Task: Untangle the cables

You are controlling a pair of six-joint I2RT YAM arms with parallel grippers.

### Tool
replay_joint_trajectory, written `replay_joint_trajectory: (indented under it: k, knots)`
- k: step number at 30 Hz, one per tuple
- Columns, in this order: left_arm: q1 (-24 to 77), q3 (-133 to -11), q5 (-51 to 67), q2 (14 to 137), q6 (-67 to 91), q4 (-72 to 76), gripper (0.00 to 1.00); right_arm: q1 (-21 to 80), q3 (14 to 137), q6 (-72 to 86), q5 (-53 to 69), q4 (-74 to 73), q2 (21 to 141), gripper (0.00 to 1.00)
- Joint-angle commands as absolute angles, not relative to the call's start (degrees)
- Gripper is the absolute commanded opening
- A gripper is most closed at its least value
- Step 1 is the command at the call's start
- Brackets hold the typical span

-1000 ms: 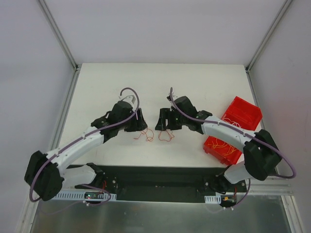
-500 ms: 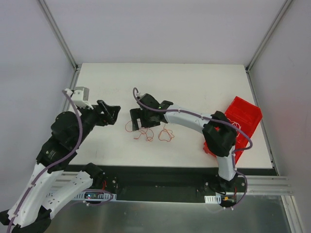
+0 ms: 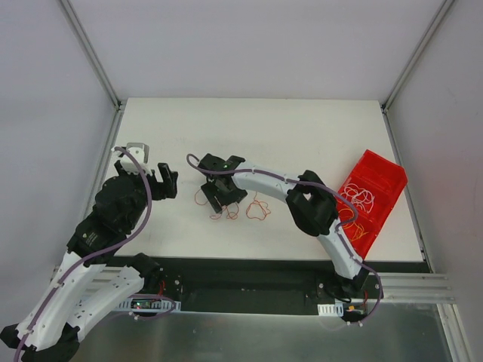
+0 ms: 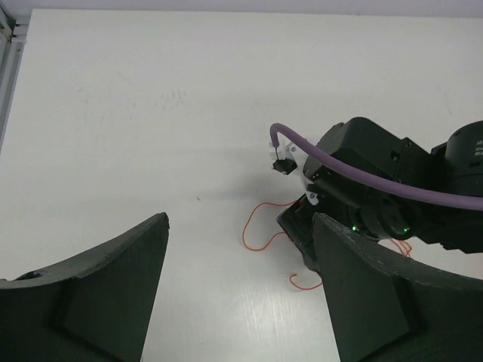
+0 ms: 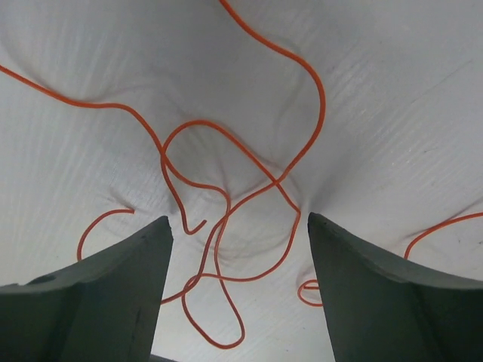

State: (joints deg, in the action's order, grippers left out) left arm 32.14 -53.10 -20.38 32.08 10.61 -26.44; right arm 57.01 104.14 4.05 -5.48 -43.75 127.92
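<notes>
A tangle of thin red-orange cables [image 3: 226, 212] lies on the white table, with another red-orange loop [image 3: 259, 209] just to its right. My right gripper [image 3: 219, 200] is open and pointed down over the tangle. In the right wrist view the crossing cable loops [image 5: 219, 226] lie on the table between its open fingers [image 5: 238, 219], not gripped. My left gripper [image 3: 169, 183] is open and empty, apart to the left of the cables. The left wrist view shows a red-orange strand [image 4: 256, 226] ahead of its fingers [image 4: 239, 219], beside the right arm's black wrist [image 4: 370, 196].
A red bin [image 3: 389, 167] stands at the table's right edge, holding whitish cables [image 3: 362, 197] and yellow-orange cables [image 3: 355, 230]. The right arm [image 3: 272, 181] stretches from the bin side across to the tangle. Metal frame rails [image 3: 106, 162] run along the table's sides.
My left arm has drawn back to the left, away from the cables. My right gripper has swung left and now sits over the left tangle.
</notes>
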Motion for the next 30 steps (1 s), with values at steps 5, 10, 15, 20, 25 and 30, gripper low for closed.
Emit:
replay_joint_trajectory:
  k: [5,10,15,20,25,30]
  knots:
    - [29.53,-48.43,-18.99,32.69,8.0,-22.5,0.76,57.13,112.94,2.64,-5.62,-51.59,132.45,0.48]
    - [28.57,-47.37,-17.49,33.05,7.74,-21.62,0.76,57.04,112.5,2.64,-5.8,-50.63,131.4,0.1]
    - [28.3,-46.67,-18.02,32.34,7.47,-21.36,0.76,57.74,107.42,2.64,-8.43,-46.16,124.91,0.01]
    - [28.21,-46.49,-18.11,32.43,7.56,-21.18,0.76,57.74,98.1,2.55,-12.9,-41.14,112.88,0.01]
    - [28.04,-46.58,-17.67,32.7,7.65,-21.27,0.75,55.64,88.08,2.46,-17.92,-38.5,98.38,0.01]
    - [27.86,-46.67,-17.14,32.7,7.65,-21.18,0.75,49.68,79.29,3.25,-17.76,-36.92,82.83,0.01]
